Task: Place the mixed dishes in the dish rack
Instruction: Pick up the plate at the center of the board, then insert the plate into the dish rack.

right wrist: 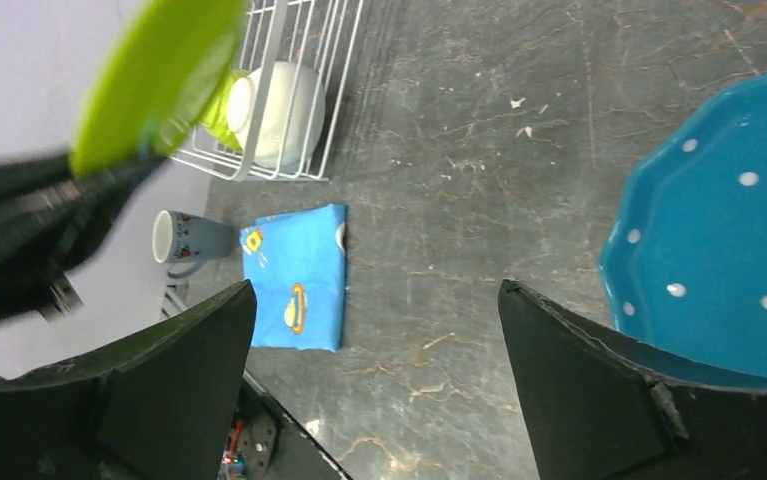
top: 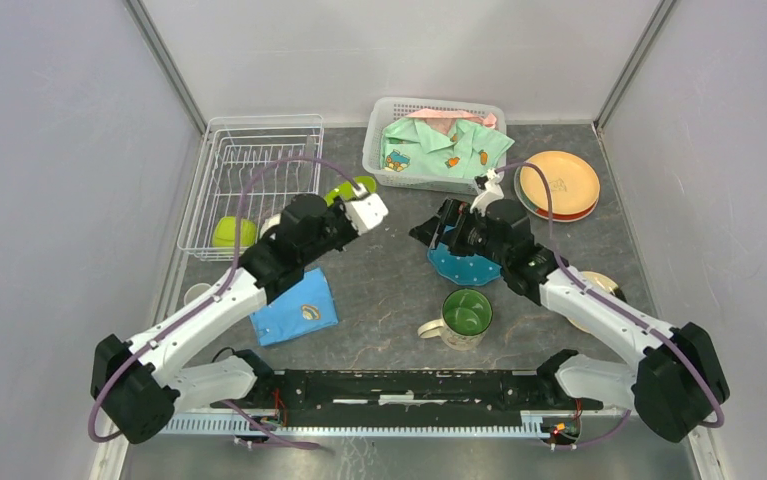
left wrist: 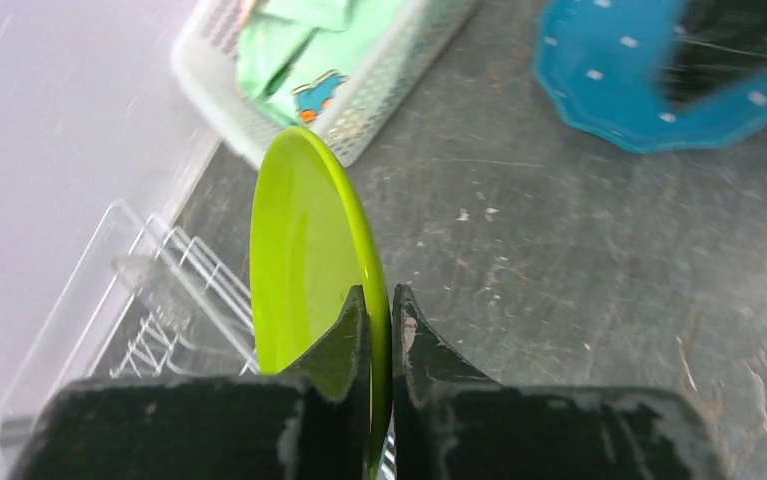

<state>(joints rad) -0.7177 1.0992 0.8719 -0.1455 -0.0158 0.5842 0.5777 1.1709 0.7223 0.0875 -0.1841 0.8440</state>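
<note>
My left gripper (top: 361, 203) is shut on the rim of the lime-green plate (top: 349, 188), held on edge above the table just right of the white wire dish rack (top: 249, 170). The left wrist view shows the fingertips (left wrist: 359, 310) pinching the plate (left wrist: 304, 240). The rack holds a green dish (top: 232, 232) and a white bowl (right wrist: 279, 110). My right gripper (top: 441, 234) is open (right wrist: 374, 290) and empty, at the left rim of the blue dotted plate (top: 464, 265), which also shows in the right wrist view (right wrist: 719, 260). The green-lined mug (top: 465, 316) stands in front of the blue plate.
A white latticed basket (top: 414, 178) with green clothing stands at the back. Orange and red plates (top: 557, 183) are stacked at the back right. A cream plate (top: 604, 285) lies partly under my right arm. A folded blue cloth (top: 294, 308) and a small cup (top: 196, 293) sit left.
</note>
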